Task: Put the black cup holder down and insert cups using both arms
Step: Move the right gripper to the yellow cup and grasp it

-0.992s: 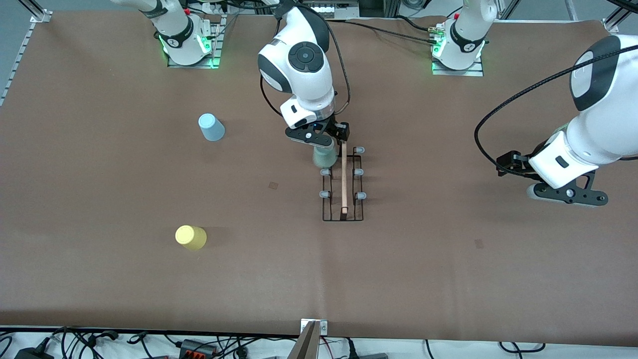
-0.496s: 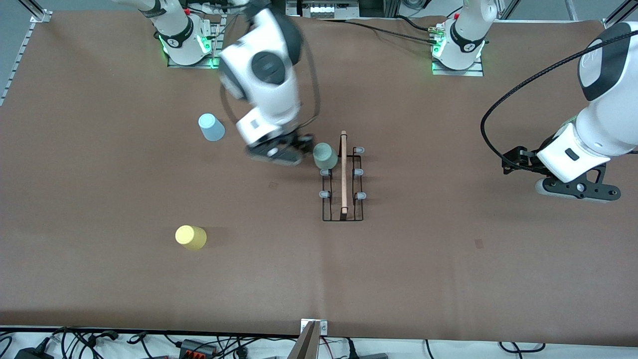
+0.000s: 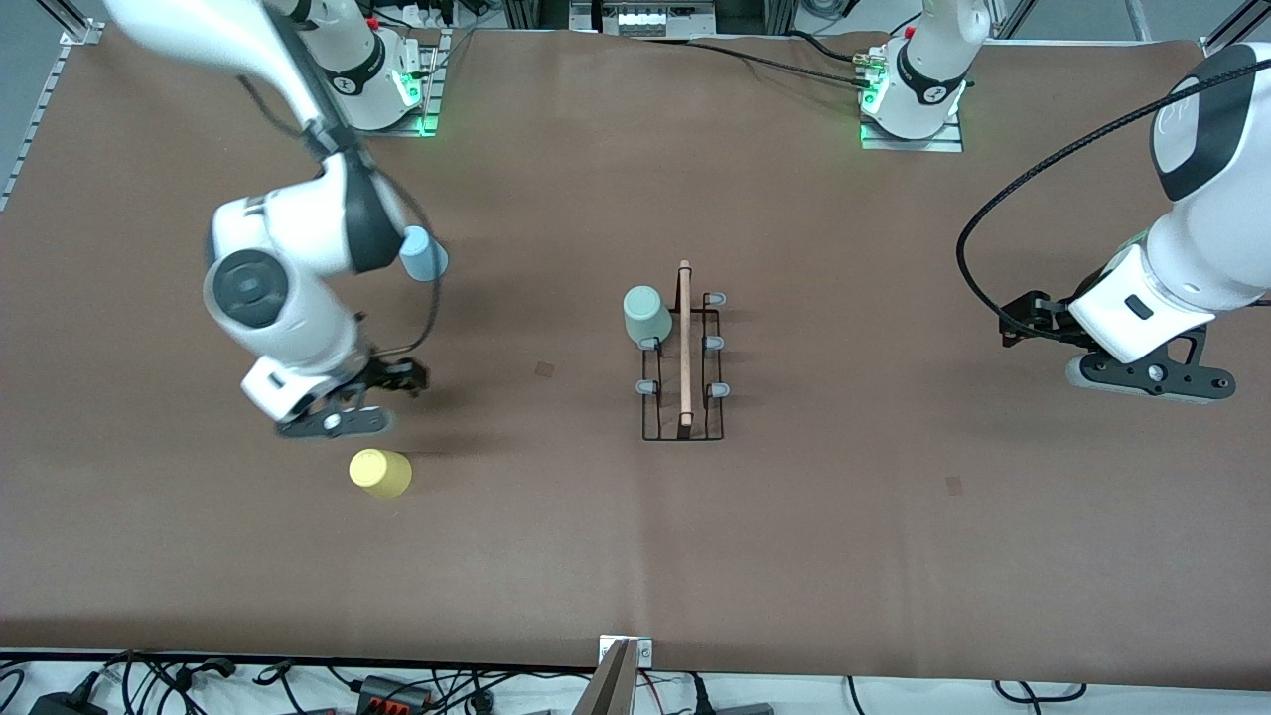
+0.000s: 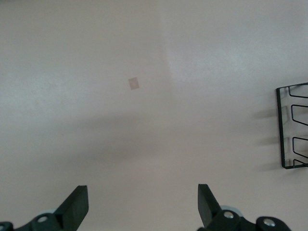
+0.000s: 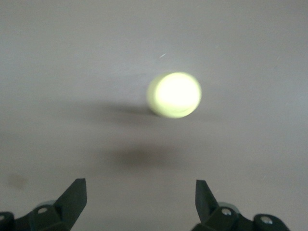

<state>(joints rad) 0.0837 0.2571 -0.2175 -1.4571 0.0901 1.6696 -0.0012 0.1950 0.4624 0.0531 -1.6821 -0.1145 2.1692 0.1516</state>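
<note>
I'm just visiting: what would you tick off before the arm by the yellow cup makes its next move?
1. Right gripper open and empty: ok.
2. Yellow cup standing free on the table, bottom up: ok.
3. Right gripper directly over the yellow cup: not ok, it hangs just short of it.
4. Mint cup already on the black cup holder: ok.
5. Free pegs left on the holder: ok.
6. Left gripper open, waiting away from the holder: ok.

Mint cup on black rack
</note>
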